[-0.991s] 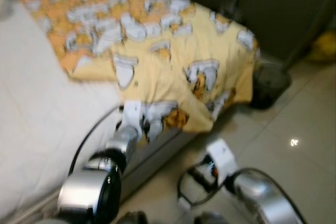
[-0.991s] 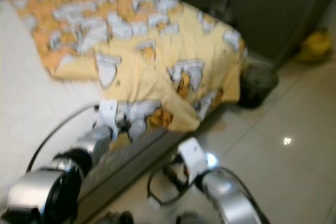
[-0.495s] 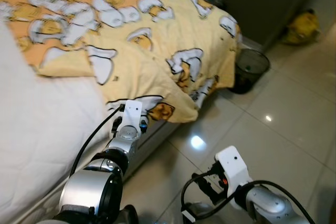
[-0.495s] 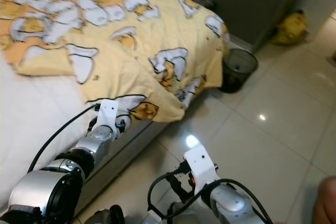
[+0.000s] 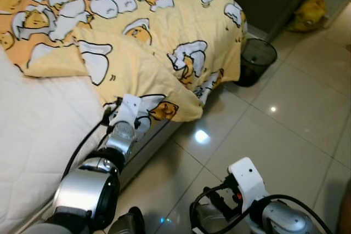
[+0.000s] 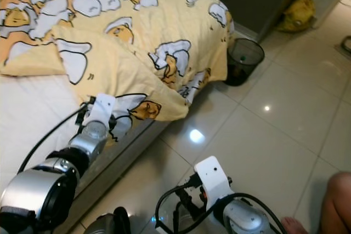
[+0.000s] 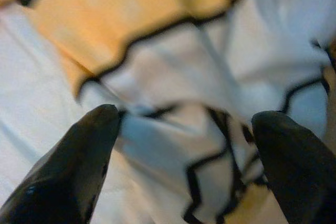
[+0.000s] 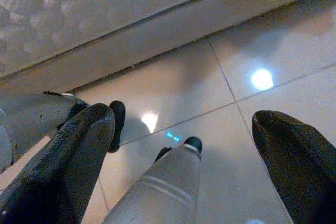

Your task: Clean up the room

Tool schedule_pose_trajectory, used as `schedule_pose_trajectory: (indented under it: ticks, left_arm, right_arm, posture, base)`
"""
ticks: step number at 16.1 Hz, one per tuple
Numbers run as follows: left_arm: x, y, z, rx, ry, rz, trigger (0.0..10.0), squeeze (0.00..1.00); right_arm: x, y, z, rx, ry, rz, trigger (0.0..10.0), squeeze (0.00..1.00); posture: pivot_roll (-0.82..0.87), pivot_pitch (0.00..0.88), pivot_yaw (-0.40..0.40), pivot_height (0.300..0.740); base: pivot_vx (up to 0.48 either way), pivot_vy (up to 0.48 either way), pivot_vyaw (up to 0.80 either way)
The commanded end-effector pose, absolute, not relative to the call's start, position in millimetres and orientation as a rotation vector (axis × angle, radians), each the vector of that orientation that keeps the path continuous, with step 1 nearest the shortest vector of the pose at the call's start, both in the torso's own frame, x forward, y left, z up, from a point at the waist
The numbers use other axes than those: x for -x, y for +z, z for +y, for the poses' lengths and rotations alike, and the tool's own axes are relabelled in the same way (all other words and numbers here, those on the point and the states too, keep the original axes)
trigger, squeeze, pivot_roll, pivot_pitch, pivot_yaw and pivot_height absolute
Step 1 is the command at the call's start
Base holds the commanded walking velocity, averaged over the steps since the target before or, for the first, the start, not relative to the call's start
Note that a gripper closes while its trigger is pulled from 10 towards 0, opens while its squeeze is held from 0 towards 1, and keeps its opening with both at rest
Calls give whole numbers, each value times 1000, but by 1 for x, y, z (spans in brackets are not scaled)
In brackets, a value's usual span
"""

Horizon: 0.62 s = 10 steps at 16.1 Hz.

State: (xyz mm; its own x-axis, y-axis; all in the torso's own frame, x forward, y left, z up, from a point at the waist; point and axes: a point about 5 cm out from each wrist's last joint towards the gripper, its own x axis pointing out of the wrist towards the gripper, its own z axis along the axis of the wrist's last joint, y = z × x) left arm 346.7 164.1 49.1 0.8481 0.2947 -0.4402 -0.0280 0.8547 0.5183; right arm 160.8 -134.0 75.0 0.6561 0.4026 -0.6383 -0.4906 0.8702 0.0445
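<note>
A yellow blanket [image 5: 164, 31] printed with cartoon eggs lies rumpled across the white mattress [image 5: 38, 135], one corner hanging over the bed's side. My left gripper [image 7: 184, 124] is at that hanging edge. It is open, with its fingers [image 7: 79, 156] wide apart and a fold of the blanket [image 7: 173, 77] lying between them, not pinched. The left wrist [image 5: 126, 110] sits right against the cloth. My right gripper [image 8: 184, 124] hangs low over the tiled floor, open, with nothing between its fingers. The right arm [image 5: 247, 179] shows at the bottom of the head views.
A dark mesh waste bin [image 5: 255, 61] stands on the floor by the foot of the bed. A yellow bag [image 5: 310, 12] lies farther back by a dark cabinet. Part of a person's leg [image 6: 334, 201] shows at the lower right. Glossy floor tiles [image 5: 285, 113] spread to the right.
The head view has steadied and tilted down from a blurred one. My left gripper stays at the blanket's hanging edge, pressed slightly further into the fold. The right arm hangs at about the same height.
</note>
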Motion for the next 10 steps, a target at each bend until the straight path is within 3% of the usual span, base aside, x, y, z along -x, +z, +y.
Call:
schedule_pose_trajectory:
  ticks: [1,5,10]
  left_arm:
    - [-336,35,171,-567,176,601,0,0]
    - [-336,37,177,-702,142,562,0,0]
    - [-337,37,177,-682,115,574,0,0]
  right_arm:
    - [-155,78,-132,133,514,697,10000,0]
    - [-151,81,-134,135,511,705,10000,0]
    - [-149,81,-135,135,508,716,10000,0]
  posture:
    - [-589,248,-14,740]
    - [-596,263,-26,740]
    - [-592,268,-28,740]
  base:
    - [0,0,0]
    - [0,0,0]
    - [0,0,0]
